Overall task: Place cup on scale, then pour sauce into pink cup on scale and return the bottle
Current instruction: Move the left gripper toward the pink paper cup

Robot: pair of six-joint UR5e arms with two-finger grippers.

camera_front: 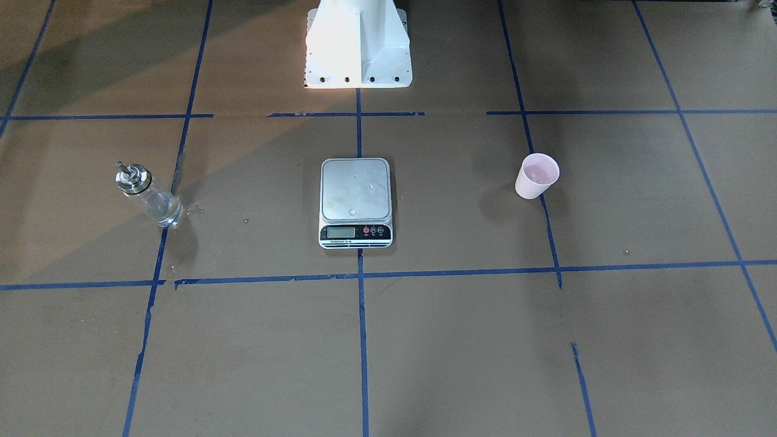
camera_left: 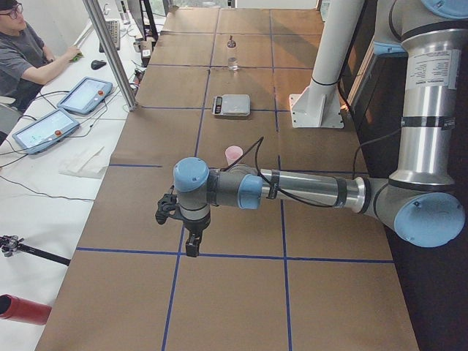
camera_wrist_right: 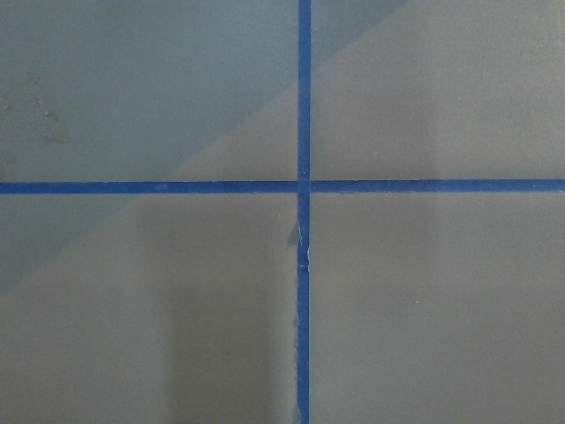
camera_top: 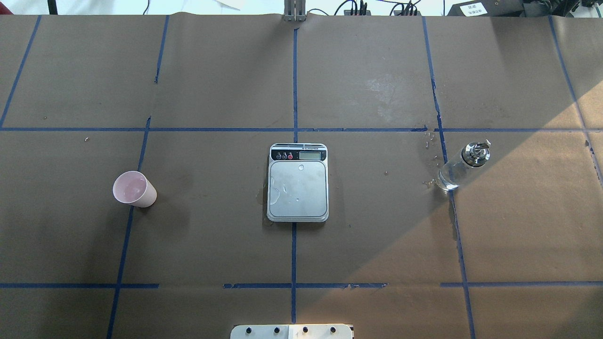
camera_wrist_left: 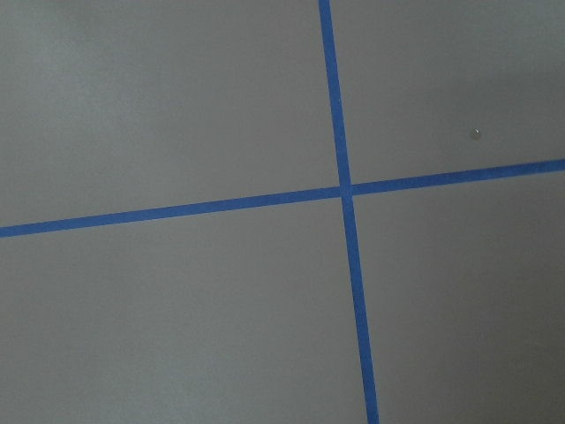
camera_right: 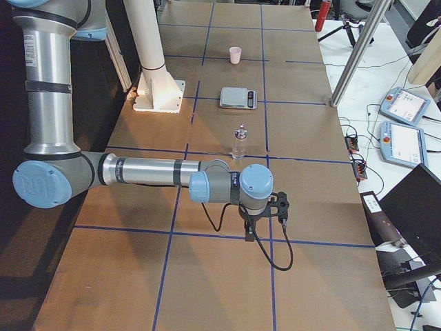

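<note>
The pale pink cup (camera_top: 134,189) stands upright on the brown paper on my left side, well apart from the scale (camera_top: 297,181) at the table's middle; the scale's steel platform carries only a few water drops. The clear glass bottle (camera_top: 461,165) with its silver pourer cap stands on my right side, with barely visible clear liquid in it. My left gripper (camera_left: 191,245) hangs over the paper at the table's left end, far from the cup (camera_left: 233,154). My right gripper (camera_right: 249,231) hangs near the right end, short of the bottle (camera_right: 239,142). I cannot tell whether either is open or shut.
The white robot pedestal (camera_front: 358,45) stands behind the scale. Blue tape lines grid the paper (camera_wrist_left: 344,190); both wrist views show only tape crossings. Wet spots lie beside the bottle (camera_top: 429,183). An operator (camera_left: 25,55) sits by tablets (camera_left: 84,95) past the table's far side.
</note>
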